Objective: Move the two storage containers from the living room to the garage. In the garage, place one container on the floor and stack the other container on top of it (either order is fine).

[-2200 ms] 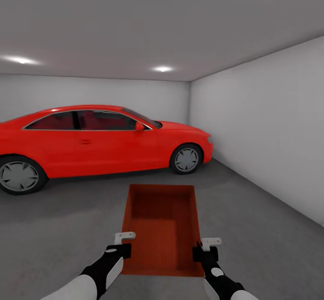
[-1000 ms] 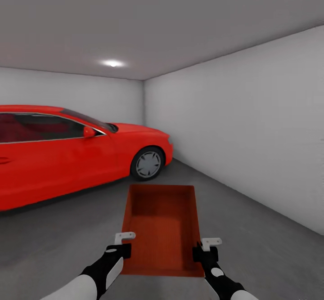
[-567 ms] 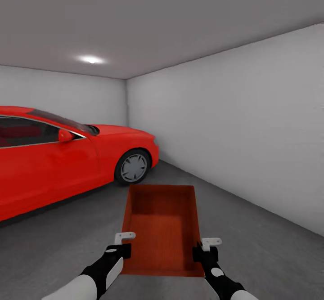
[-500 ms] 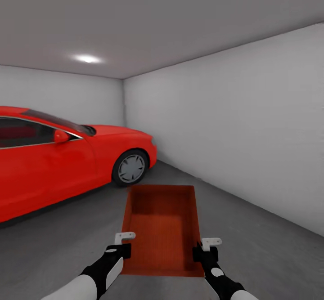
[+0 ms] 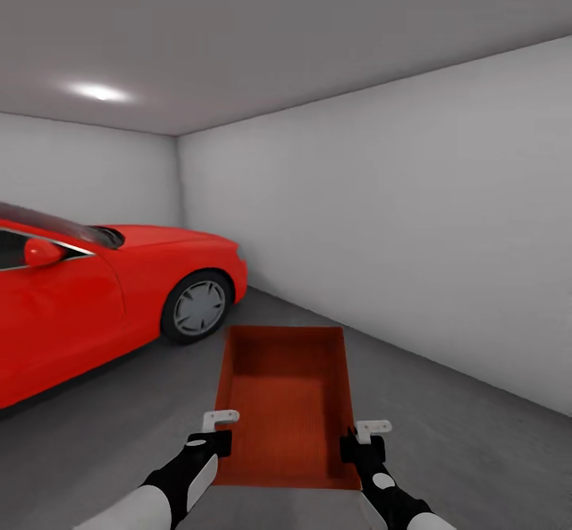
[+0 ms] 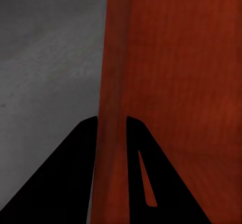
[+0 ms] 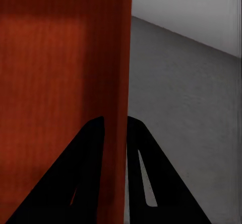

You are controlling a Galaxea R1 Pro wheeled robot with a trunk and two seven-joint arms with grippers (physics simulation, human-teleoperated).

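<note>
I am in the garage, and I hold one red-orange storage container [image 5: 287, 403] out in front of me at 12 o'clock, above the dark grey concrete floor [image 5: 477, 427]. The container is open-topped, with low plain walls and a flat bottom, and its long side runs away from me.

My left gripper [image 5: 216, 433] sits at the container's near left corner, at about 11 o'clock. In the left wrist view, its two dark fingers [image 6: 65, 183] stand one on each side of the container's side wall [image 6: 113, 133], pinching it between them. My right gripper [image 5: 364, 439] sits at the near right corner, at about 1 o'clock. In the right wrist view, its fingers [image 7: 80, 183] clamp the opposite wall [image 7: 117, 108] in the same way, one inside the box and one outside.

A red car [image 5: 103, 299] stands at 10 o'clock, well apart from the container, with its front wheel [image 5: 197, 307] facing me. A plain white wall [image 5: 413, 228] runs from 12 o'clock to 3 o'clock. A round ceiling light [image 5: 99, 91] glows at 11 o'clock, high above the car.
</note>
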